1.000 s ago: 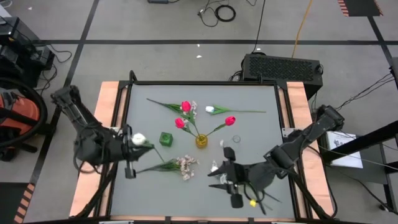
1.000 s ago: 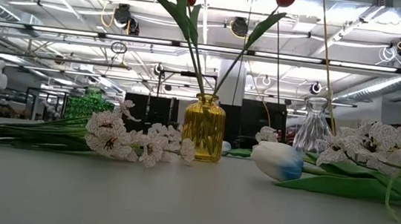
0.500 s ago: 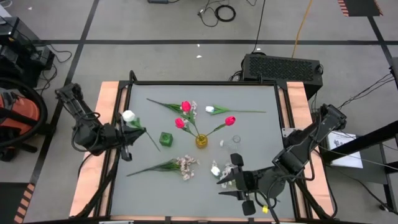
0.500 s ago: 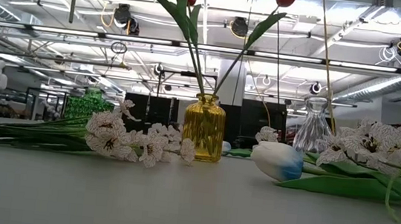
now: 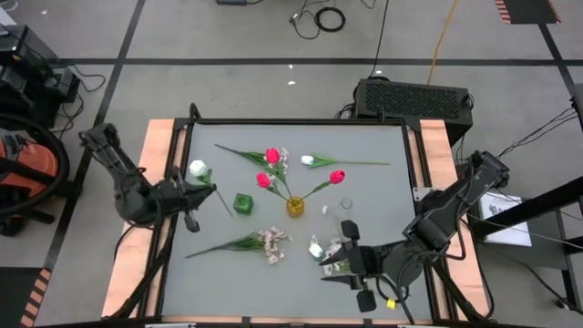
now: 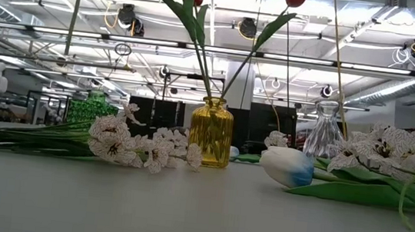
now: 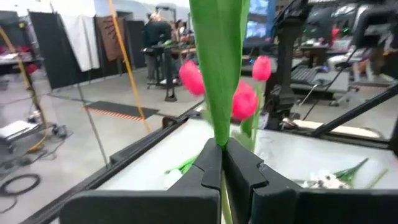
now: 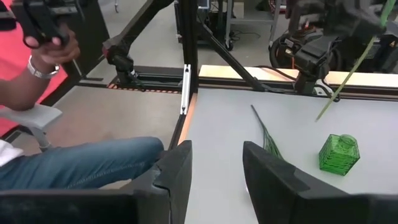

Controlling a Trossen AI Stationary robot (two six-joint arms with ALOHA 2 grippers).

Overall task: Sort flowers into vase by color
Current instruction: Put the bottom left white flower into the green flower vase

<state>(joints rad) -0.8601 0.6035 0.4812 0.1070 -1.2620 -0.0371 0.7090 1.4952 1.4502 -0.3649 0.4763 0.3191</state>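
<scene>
Holding a white tulip (image 5: pixel 197 168) aloft at left of the frame, the left gripper (image 5: pixel 189 192) has its fingers pinched tight on the green stem.

Its stem slants down-right from the bloom, the tip ending just left of the green vase (image 5: pixel 242 203), so the left arm is the nearer one. At centre stand the yellow vase (image 5: pixel 294 207) with pink-red tulips (image 5: pixel 271 157) and the clear vase (image 5: pixel 346 206); a pale spray (image 5: pixel 272 241) lies lower centre. At lower right, the right gripper (image 5: pixel 351 265) hovers, fingers parted and seemingly empty. No readable writing shows.
</scene>
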